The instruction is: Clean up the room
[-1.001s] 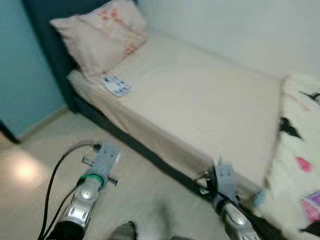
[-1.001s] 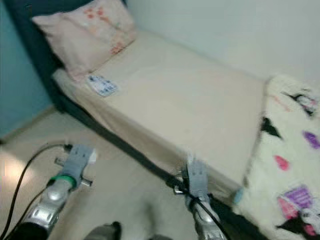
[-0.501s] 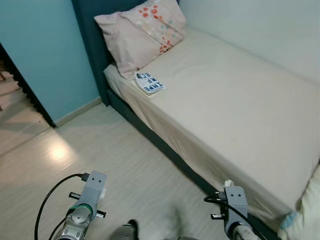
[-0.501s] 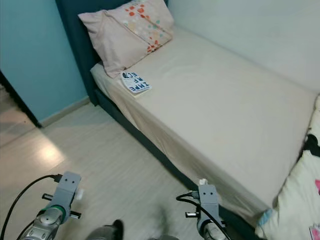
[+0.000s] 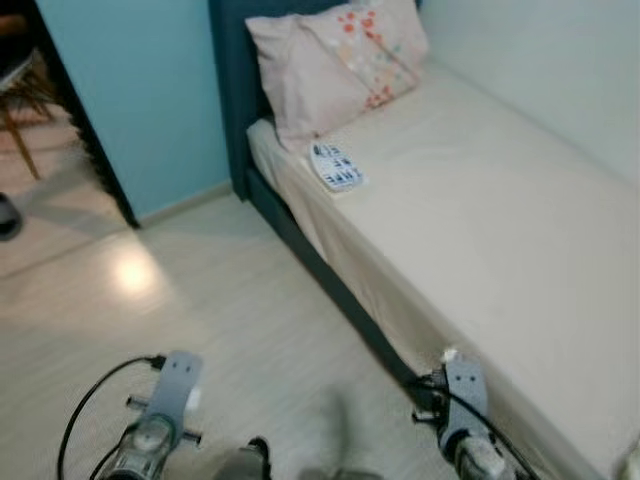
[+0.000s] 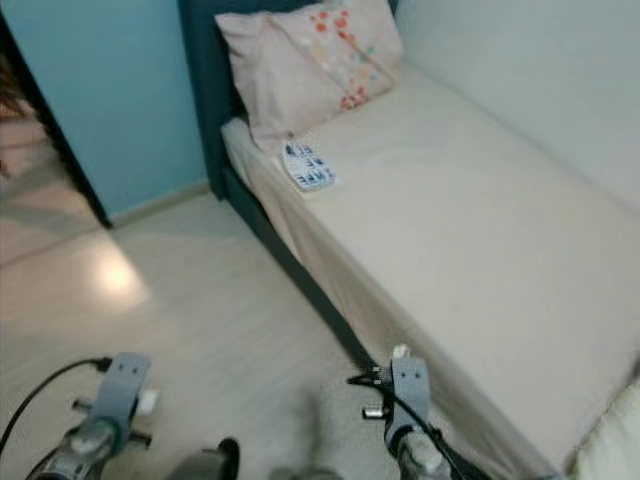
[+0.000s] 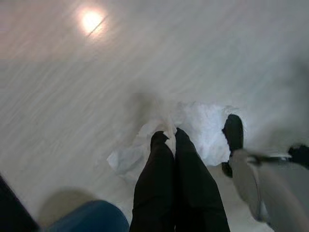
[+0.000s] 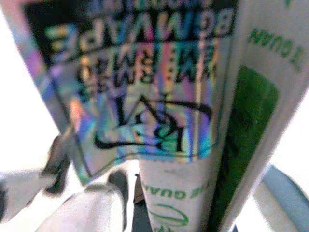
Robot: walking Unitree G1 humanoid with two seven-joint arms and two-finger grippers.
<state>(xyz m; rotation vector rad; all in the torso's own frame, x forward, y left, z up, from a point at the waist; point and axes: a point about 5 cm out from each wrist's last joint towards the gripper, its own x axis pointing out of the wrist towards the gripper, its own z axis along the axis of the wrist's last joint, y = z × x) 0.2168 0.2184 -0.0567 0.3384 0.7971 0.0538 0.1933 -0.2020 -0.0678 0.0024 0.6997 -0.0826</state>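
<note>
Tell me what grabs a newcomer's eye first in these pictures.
The pink floral pillow at the head of the cream bed, against the dark blue headboard. A small printed booklet lies just below it. Near the floor, the left pincer pinches a crumpled white tissue.

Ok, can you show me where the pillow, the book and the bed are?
pillow (image 5: 335,65), left eye view, on the middle of its pink cover.
book (image 5: 337,167), left eye view, on its printed front cover.
bed (image 5: 500,220), left eye view, on a bare part of the cream sheet.
</note>
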